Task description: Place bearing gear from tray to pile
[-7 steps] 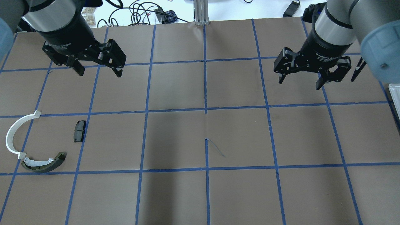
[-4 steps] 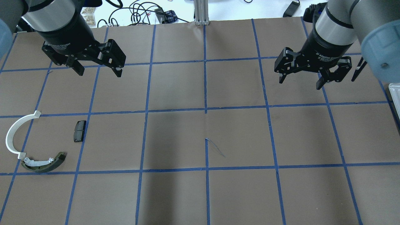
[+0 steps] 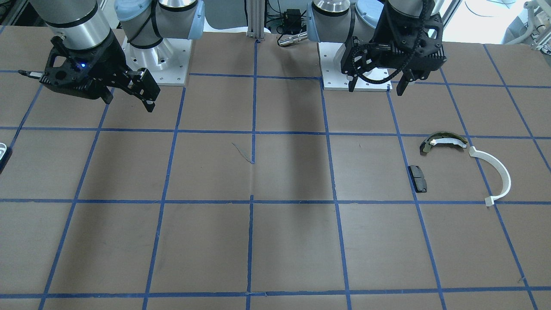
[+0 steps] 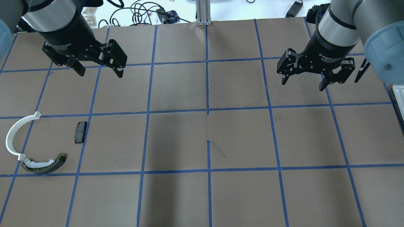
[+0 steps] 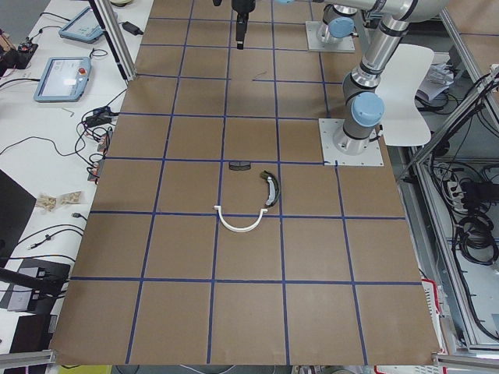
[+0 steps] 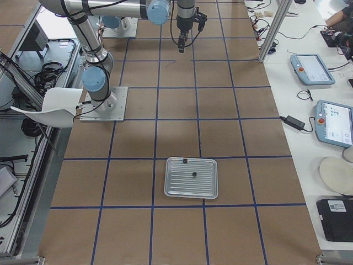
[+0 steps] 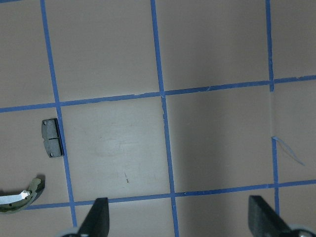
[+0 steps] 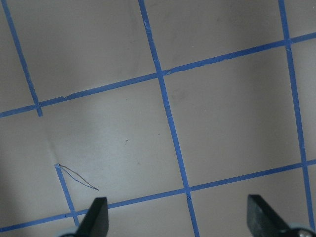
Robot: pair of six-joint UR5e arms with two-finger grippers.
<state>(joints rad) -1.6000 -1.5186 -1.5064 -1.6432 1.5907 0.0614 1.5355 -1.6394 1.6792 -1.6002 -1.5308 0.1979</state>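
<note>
The pile lies on the robot's left side of the table: a thin white half-ring strip, an olive-and-white brake shoe and a small black pad. The silver tray shows whole only in the exterior right view, with two small dark parts in it, too small to name. My left gripper is open and empty, above the table beyond the pile. My right gripper is open and empty, short of the tray.
The brown table is marked in blue tape squares. Only the tray's edge shows at the overhead view's right border. The left wrist view shows the pad and the shoe's end. Cables and gear lie beyond the far edge.
The right gripper has not moved. The left gripper and the pile have not moved.
</note>
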